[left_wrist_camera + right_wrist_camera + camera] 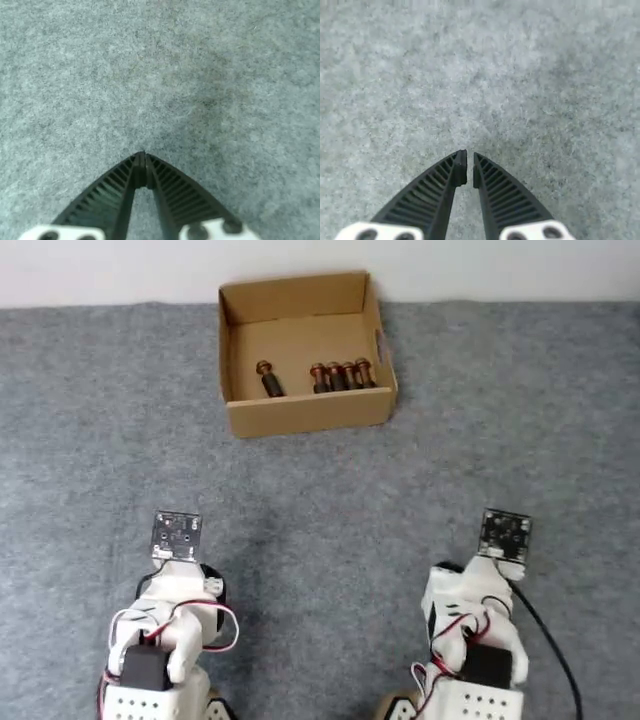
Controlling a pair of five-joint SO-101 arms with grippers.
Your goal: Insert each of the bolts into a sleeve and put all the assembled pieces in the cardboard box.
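The cardboard box [306,412] stands open at the far middle of the table. Inside it lie several assembled bolt-and-sleeve pieces: one alone [268,379] toward its left, and a tight row [340,375] toward its right. Both arms are folded back at the near edge, well away from the box. The left arm [172,605] holds its left gripper [145,160] just above bare carpet, tips touching and nothing held. The right arm [478,615] holds its right gripper [469,164] over carpet too, its black ribbed fingers [440,195] a hair apart at the tips, with nothing between them.
Grey carpet [330,510] covers the whole table between the arms and the box. A pale wall [120,270] runs behind the table's far edge. A black cable [560,665] trails from the right arm at the near right.
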